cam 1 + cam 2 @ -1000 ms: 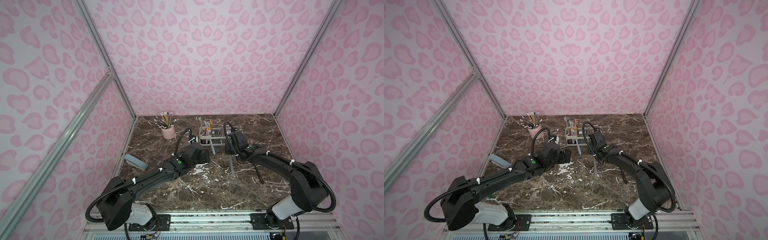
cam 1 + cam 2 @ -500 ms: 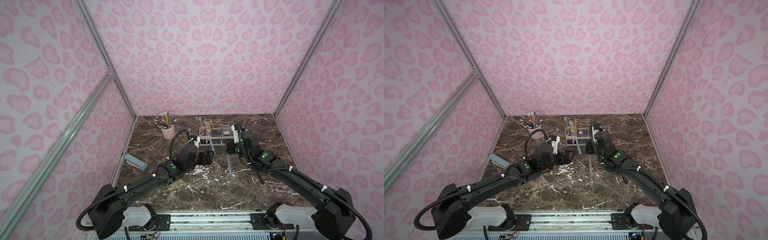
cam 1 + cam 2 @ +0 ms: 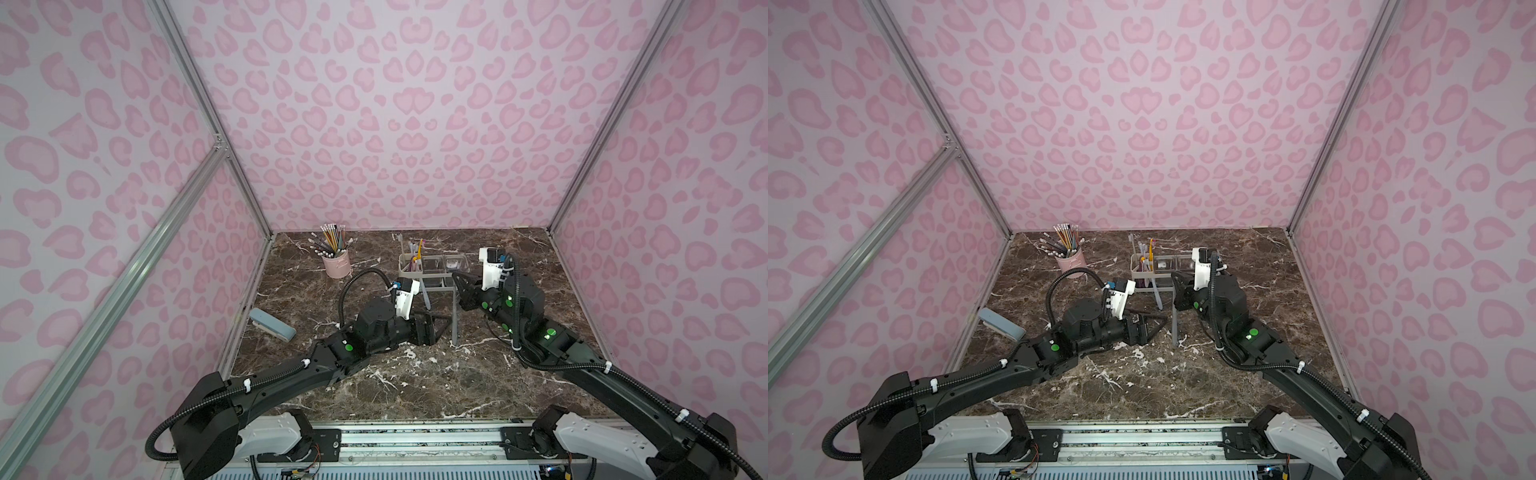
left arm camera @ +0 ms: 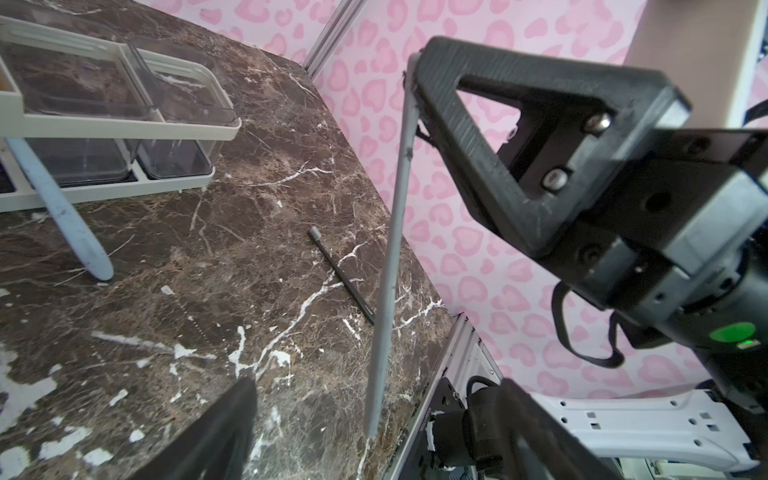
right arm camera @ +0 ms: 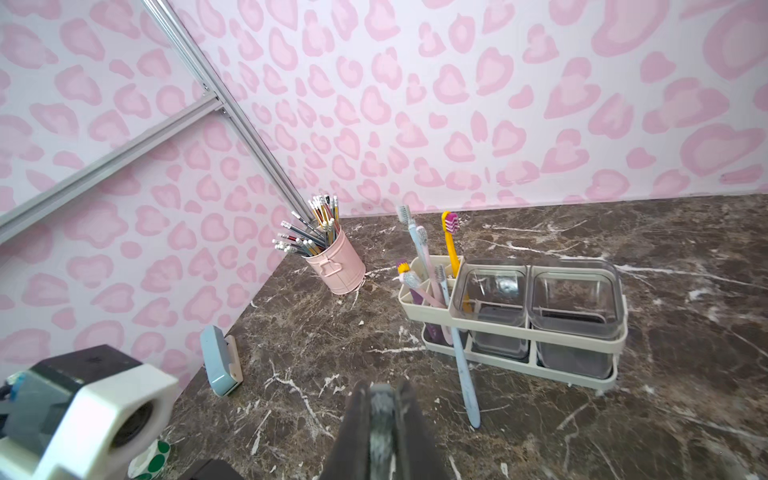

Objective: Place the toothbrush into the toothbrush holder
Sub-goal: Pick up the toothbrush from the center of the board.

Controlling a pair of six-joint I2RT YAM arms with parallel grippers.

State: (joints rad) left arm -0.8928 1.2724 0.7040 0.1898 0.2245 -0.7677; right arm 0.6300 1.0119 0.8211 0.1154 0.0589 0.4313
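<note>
1. The left arm (image 3: 291,374) and right arm (image 3: 623,382) are matte black, built of rounded links.
2. Each has a white base (image 3: 270,436) on a silver rail (image 3: 415,436).
3. Black ribbed cables (image 3: 516,299) run along them, held by white ties (image 3: 247,384).
4. Round green dots (image 3: 349,346) mark the joints.
5. A white camera housing (image 5: 104,419) with a dark lens hole sits on each wrist.
6. The right gripper (image 4: 413,75) has black fingers (image 4: 478,153), open triangular frames with ridged surfaces and silver screws (image 4: 598,121).
</note>
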